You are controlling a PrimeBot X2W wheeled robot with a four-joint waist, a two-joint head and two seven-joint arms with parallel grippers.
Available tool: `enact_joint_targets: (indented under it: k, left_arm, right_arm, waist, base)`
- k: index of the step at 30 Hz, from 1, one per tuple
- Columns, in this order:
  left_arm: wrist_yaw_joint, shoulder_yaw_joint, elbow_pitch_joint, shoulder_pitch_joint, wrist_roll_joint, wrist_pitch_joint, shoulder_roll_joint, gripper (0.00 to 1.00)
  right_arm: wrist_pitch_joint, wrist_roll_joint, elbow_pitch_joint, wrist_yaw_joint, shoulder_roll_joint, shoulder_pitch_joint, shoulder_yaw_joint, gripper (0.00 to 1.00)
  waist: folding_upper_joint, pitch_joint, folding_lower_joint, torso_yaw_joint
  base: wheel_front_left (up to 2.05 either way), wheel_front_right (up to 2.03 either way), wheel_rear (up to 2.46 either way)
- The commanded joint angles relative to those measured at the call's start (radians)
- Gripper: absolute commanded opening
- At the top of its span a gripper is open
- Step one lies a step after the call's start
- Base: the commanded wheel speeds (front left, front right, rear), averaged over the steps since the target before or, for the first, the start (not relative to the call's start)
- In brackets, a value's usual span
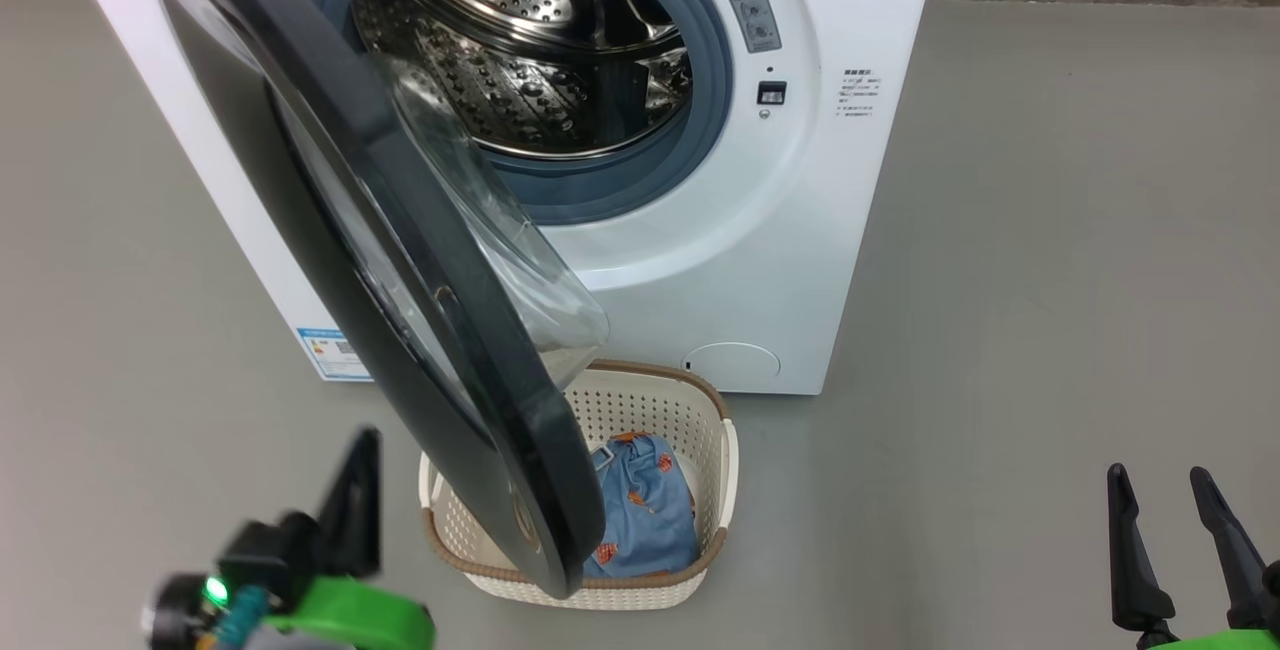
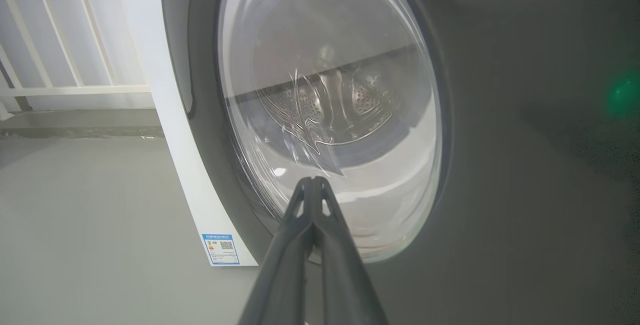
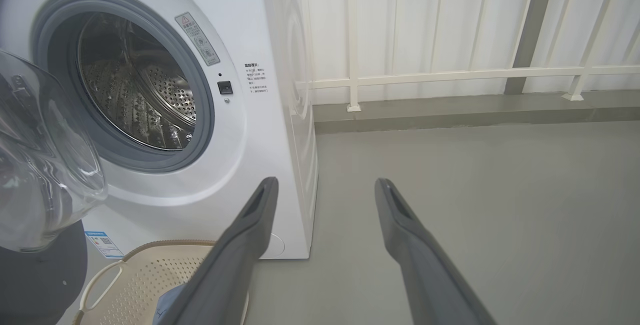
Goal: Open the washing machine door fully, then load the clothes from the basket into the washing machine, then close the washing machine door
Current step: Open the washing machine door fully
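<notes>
**Containers.** The basket [image 1: 650, 408] stands on the floor [image 1: 1050, 280] directly in front of the washing machine [image 1: 850, 230], near its lower front panel. It contains the clothes [image 1: 645, 515], one light blue bundle with orange figures lying against the right half of the basket's bottom. The drum [image 1: 520, 60] is exposed; its visible part shows perforated steel wall inside the grey-blue rubber ring [image 1: 715, 80].

**Door position.** The washing machine door [image 1: 420, 300] is hinged on the left side of the opening and stands swung outward, partly open. In the head view its long axis runs from the machine's upper left corner down to its free edge, which overlaps the left half of the basket. The glass bowl [image 1: 500, 250] bulges to the right, toward the opening.

**Grippers.** The left gripper [image 1: 368, 445] is at the door's outer face, fingers pressed together with nothing between them. In the left wrist view its tips [image 2: 312, 181] point at the lower part of the window; contact with the door cannot be determined. The right gripper [image 1: 1158, 475] is well to the right of the basket, fingers spread apart and holding nothing, pointing past the machine's right front corner [image 3: 326, 182].
</notes>
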Motion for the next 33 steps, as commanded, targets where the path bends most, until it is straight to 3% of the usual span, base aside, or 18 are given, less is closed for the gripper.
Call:
enact_joint_targets:
  k: [1,4,11,19,27,33]
  left_arm:
    - [0.023,0.047,-0.078,-0.067,-0.011,-0.006,0.027,0.00]
    - [0.036,0.054,-0.139,-0.086,-0.007,-0.006,0.033,0.00]
    - [0.066,0.037,-0.433,-0.127,0.013,0.020,0.033,0.00]
    - [0.034,-0.154,-0.703,-0.088,-0.012,0.134,0.011,0.00]
    - [0.039,-0.377,-0.701,-0.039,-0.127,0.201,0.002,0.00]
    - [0.069,-0.449,-0.603,-0.030,-0.178,0.197,0.001,0.00]
  right_arm:
    - [-0.003,0.008,-0.021,0.006,-0.017,-0.010,0.016,1.00]
    - [-0.002,0.009,-0.021,0.006,-0.017,-0.008,0.012,1.00]
    - [-0.004,0.015,-0.015,0.006,-0.017,-0.007,0.009,1.00]
    - [-0.009,0.020,-0.008,0.006,-0.017,-0.012,0.018,1.00]
    - [-0.009,0.017,0.000,0.006,-0.017,-0.027,0.028,1.00]
    - [-0.006,0.020,0.005,0.006,-0.017,-0.030,0.026,1.00]
  waist:
    - [-0.0001,-0.001,-0.0001,0.004]
    - [-0.0001,-0.001,-0.0001,0.008]
    - [-0.0001,-0.006,-0.0001,0.020]
    - [-0.0001,0.004,-0.0001,0.032]
    - [-0.0001,0.023,-0.0001,0.031]
    - [-0.0001,0.025,-0.0001,0.032]
  base:
    - [0.00,0.00,0.00]
    - [0.00,0.00,0.00]
    - [0.00,0.00,0.00]
    - [0.00,0.00,0.00]
    - [0.00,0.00,0.00]
    - [0.00,0.00,0.00]
